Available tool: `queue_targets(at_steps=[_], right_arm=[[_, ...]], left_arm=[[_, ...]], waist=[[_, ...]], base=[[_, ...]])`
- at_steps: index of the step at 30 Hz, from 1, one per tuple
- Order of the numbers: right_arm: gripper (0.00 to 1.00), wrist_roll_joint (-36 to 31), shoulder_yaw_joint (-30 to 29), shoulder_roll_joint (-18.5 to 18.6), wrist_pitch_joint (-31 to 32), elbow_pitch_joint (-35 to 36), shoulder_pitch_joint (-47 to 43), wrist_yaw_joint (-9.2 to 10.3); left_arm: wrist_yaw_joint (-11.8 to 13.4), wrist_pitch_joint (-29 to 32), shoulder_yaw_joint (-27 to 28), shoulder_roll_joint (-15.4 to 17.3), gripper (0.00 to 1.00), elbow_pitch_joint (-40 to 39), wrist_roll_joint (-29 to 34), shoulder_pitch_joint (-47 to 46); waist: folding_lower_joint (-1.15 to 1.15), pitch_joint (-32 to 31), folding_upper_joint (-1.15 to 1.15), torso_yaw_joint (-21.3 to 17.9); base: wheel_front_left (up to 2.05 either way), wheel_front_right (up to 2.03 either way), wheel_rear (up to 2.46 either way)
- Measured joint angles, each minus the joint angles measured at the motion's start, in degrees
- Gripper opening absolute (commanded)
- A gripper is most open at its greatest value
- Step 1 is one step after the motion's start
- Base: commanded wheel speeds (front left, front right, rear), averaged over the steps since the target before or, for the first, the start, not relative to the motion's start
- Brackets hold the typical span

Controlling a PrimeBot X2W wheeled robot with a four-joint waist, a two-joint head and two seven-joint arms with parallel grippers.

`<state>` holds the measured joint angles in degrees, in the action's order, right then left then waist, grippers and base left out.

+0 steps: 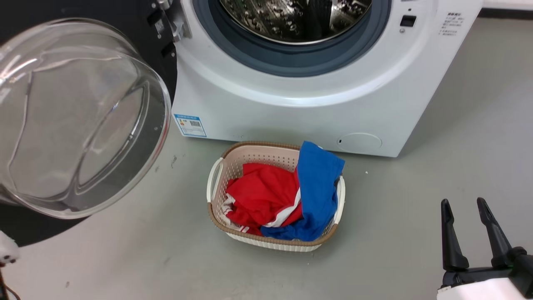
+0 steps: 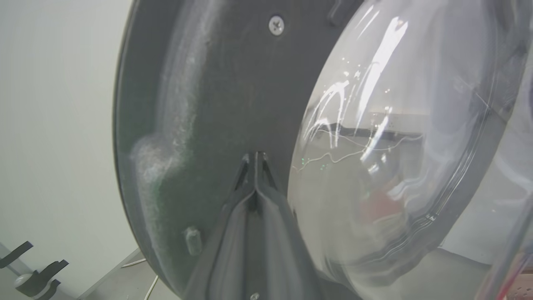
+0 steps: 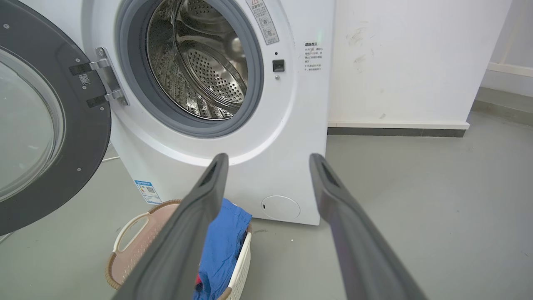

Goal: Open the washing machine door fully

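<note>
The washing machine door (image 1: 79, 121) stood wide open, off to the left of the washing machine (image 1: 291, 112) on its metal hinge (image 1: 175, 21), its inner side turned toward us. Its clear glass bowl (image 1: 62, 137) bulged out at the left edge of the head view, ringed by the black frame. In the left wrist view, our left gripper (image 2: 255, 160) had its two fingers pressed together with nothing between them. Their tips pointed at the dark inner face of the door (image 2: 200, 104), just beside the rim of the bowl (image 2: 395, 146). We could not tell whether the tips touched that face.

Our right gripper (image 1: 463, 202) hung at the lower right, well apart from the door and empty, its jaws spread. In its own wrist view, the right gripper (image 3: 268, 157) framed the machine's lower front, with the door (image 3: 46, 125) far to the left of both fingers.

Past the hinge (image 3: 108, 77), the grey gasket (image 3: 137, 96) circled the perforated steel drum (image 3: 200, 62). A blue label (image 1: 190, 126) sat at the lower left corner of the machine's front. On the grey floor (image 1: 416, 187), just before the machine's bottom edge, stood a laundry basket (image 1: 216, 183). It held a red garment (image 1: 262, 196) and a blue garment (image 1: 318, 183) that draped over its far right rim.
</note>
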<state>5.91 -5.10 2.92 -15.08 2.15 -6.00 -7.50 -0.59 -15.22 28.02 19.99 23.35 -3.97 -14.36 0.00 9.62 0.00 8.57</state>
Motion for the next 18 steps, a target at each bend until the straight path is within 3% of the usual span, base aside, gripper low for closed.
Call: queue_targets(at_steps=[5, 12, 18], right_arm=[[1.00, 0.7, -0.1, 0.0, 0.0, -0.3, -1.0, 0.00], [1.00, 1.2, -0.3, 0.0, 0.0, -0.4, -2.4, 0.00], [1.00, 1.1, -0.6, 0.0, 0.0, 0.7, -2.8, 0.00]], left_arm=[[-0.9, 0.0, -1.9, -1.5, 0.00, -4.8, 1.8, 1.8], [-1.4, 0.0, -8.5, -6.4, 0.00, -18.6, 4.8, 6.4], [-1.5, 0.0, -13.2, -9.0, 0.00, -24.6, 6.3, 9.4]], waist=[[0.00, -2.1, 0.00, 0.2], [0.00, -5.8, 0.00, 0.2], [0.00, -7.4, 0.00, -0.7]], base=[[0.00, 0.00, 0.00], [0.00, 0.00, 0.00], [0.00, 0.00, 0.00]])
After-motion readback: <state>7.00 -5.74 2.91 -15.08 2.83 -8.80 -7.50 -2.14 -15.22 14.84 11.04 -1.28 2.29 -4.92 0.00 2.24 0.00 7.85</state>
